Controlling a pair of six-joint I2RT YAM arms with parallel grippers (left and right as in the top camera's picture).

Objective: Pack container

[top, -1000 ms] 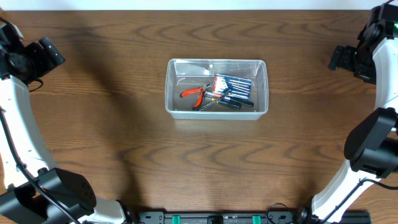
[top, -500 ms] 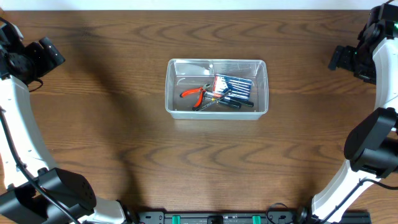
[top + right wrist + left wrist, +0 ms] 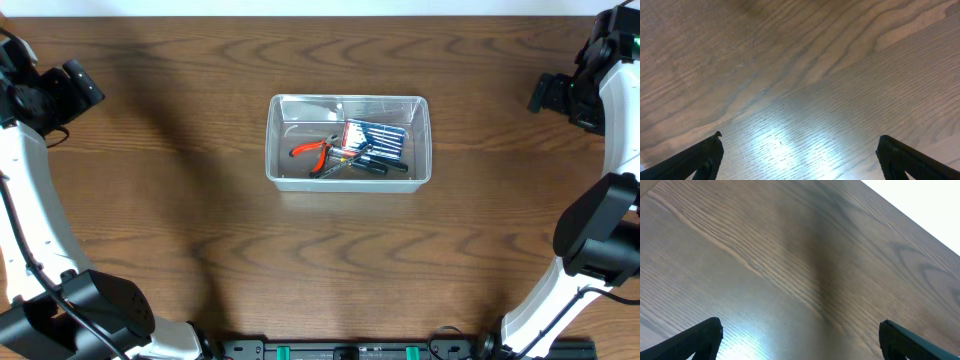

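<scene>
The clear plastic container [image 3: 279, 140] sits in the middle of the wooden table in the overhead view. Inside it lie red-handled pliers [image 3: 312, 150], a blue-and-red screwdriver set case [image 3: 378, 136] and dark-handled screwdrivers [image 3: 372, 166]. My left gripper [image 3: 82, 84] is at the far left, well away from the container, open and empty; the left wrist view [image 3: 800, 335] shows only bare wood between its fingertips. My right gripper [image 3: 545, 92] is at the far right, open and empty; the right wrist view [image 3: 799, 152] shows only bare wood.
The wooden table [image 3: 320, 260] runs to a white back edge at the top. The arm bases stand at the front edge, left and right of the middle.
</scene>
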